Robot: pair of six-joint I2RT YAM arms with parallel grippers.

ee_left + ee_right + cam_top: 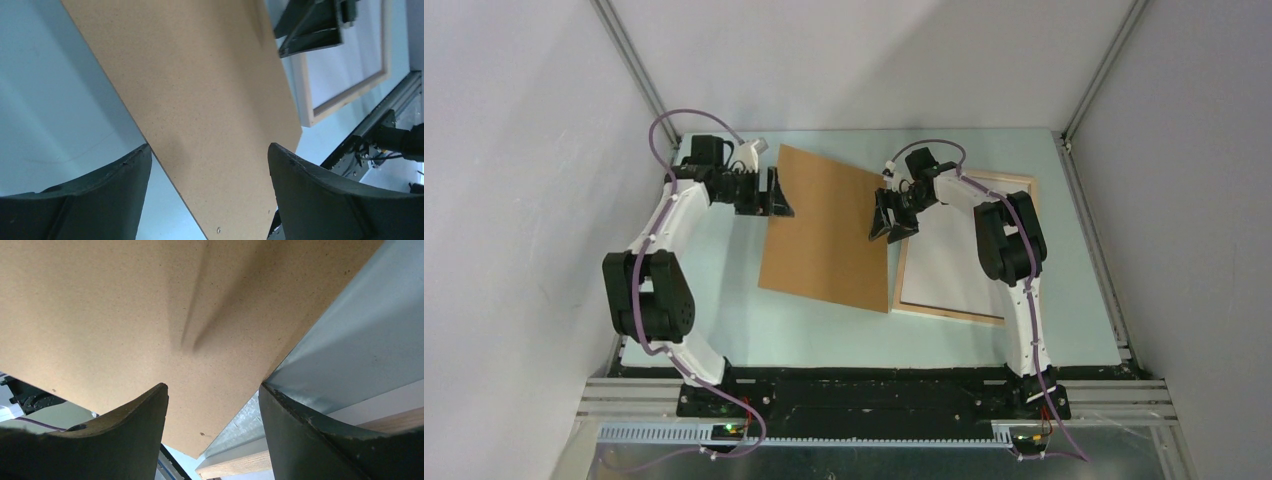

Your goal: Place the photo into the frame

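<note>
Frame (946, 314) lies flat at right, white sheet (944, 268) inside (can't tell if photo). L arm bent, reaching far-left; L gripper (780, 195) spread, empty, at brown board (829, 230)'s left edge. R gripper (890, 224) spread, empty, over board's right edge, which lies just left of frame's left rail.

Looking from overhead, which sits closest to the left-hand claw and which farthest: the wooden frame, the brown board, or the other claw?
1. Brown board: just beside the left gripper, which is at its left edge.
2. Right gripper: across the board, at its right edge.
3. Frame: farthest, on the table's right side.
</note>
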